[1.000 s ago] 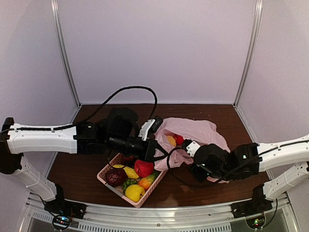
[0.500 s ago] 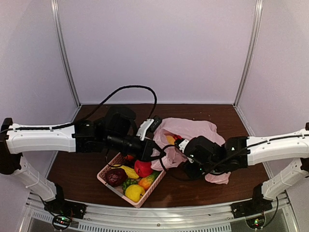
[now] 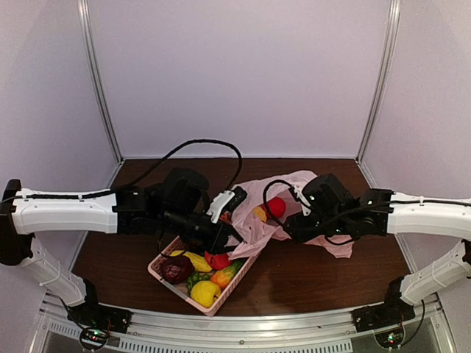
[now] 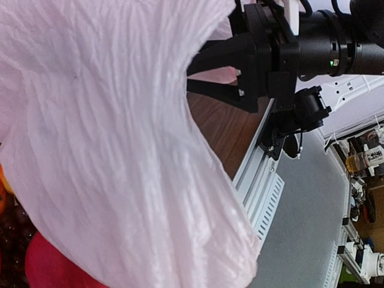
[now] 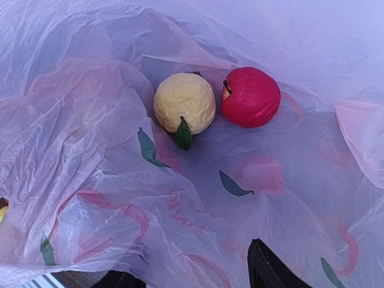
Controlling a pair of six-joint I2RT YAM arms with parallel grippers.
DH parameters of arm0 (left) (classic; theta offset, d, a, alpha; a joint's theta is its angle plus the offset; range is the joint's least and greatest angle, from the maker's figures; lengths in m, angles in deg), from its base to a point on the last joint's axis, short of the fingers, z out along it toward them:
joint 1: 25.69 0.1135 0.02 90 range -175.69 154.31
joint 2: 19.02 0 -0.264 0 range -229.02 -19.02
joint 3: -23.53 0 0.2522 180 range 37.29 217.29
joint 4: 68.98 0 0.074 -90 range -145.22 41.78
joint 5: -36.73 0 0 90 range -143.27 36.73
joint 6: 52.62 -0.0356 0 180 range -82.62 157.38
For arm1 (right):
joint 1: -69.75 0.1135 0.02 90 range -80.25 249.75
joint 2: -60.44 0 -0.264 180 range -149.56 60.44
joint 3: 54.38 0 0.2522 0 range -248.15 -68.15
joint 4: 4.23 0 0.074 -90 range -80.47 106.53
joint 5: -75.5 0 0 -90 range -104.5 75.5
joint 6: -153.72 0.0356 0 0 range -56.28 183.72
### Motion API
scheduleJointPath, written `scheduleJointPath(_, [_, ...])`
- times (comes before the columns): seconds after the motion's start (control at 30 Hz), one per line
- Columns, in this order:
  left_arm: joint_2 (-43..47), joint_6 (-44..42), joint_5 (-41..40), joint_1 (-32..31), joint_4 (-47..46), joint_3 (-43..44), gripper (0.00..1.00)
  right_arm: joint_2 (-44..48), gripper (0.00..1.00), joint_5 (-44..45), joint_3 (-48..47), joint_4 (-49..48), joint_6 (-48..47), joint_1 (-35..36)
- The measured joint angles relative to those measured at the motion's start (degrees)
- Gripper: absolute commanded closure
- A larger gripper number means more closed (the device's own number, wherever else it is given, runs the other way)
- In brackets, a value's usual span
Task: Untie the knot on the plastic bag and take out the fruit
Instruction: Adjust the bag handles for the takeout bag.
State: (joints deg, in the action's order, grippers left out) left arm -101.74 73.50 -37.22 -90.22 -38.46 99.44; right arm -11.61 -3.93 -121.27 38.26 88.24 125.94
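Bag (image 5: 90, 150) is already open, no knot that I can see. Two fruit lie inside on the film, touching: a red apple (image 5: 251, 97) and a pale yellow one (image 5: 184, 102) with a leaf, just ahead of the right gripper (image 5: 198, 277). Its fingers (image 5: 267, 267) are apart with nothing between them, probably lining up a grab. Left gripper (image 3: 229, 224) is clamped on the bag's edge, I reckon to keep the mouth up. Basket (image 3: 158, 268) sits just below that hand on a dark wood table (image 3: 309, 279), with plain pale walls around
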Motion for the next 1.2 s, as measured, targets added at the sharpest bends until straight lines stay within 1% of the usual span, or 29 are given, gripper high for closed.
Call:
scheduleJointPath(0.1, [-0.4,-0.9,0.4,0.0,0.3,0.1,1.00,-1.8,0.38,-0.5,-0.2,-2.8,1.2,-0.2])
scheduleJointPath(0.23, [-1.5,-2.0,0.4,0.0,1.6,0.6,1.00,-4.1,0.28,-2.0,-0.5,-6.8,3.3,-0.6])
scheduleJointPath(0.37, [-2.8,-2.8,0.1,0.0,2.8,1.4,1.00,-4.1,0.18,-4.1,-1.0,-9.6,5.2,-1.7])
scheduleJointPath(0.43, [-3.1,-3.1,-0.3,0.0,3.2,1.5,1.00,-3.9,0.14,-5.0,-1.4,-10.8,5.8,-2.4])
scheduleJointPath(0.53, [-3.3,-3.3,-0.7,0.0,3.5,1.8,1.00,-3.2,0.12,-6.4,-2.0,-11.7,5.9,-3.3])
scheduleJointPath(0.8, [-3.3,-3.3,-1.9,0.0,3.3,2.3,1.00,-3.0,0.08,-7.6,-2.5,-12.5,7.0,-5.5])
scheduleJointPath(0.9, [-3.3,-3.3,-2.6,0.3,3.5,3.0,1.00,-1.6,0.06,-6.6,-1.3,-11.4,7.7,-6.5])
scheduleJointPath(1.0, [-3.7,-4.6,-2.8,0.9,4.1,5.5,1.00,1.8,0.03,-3.2,0.5,-7.5,9.1,-7.5])
scheduleJointPath(1.1, [-5.9,-6.9,-1.9,1.2,4.3,10.8,1.00,6.2,0.01,1.4,2.2,-2.7,10.9,-9.3])
scheduleJointPath(1.2, [-10.1,-9.5,0.4,1.2,4.1,17.6,1.00,12.1,0.01,5.7,4.6,1.9,12.5,-11.6])
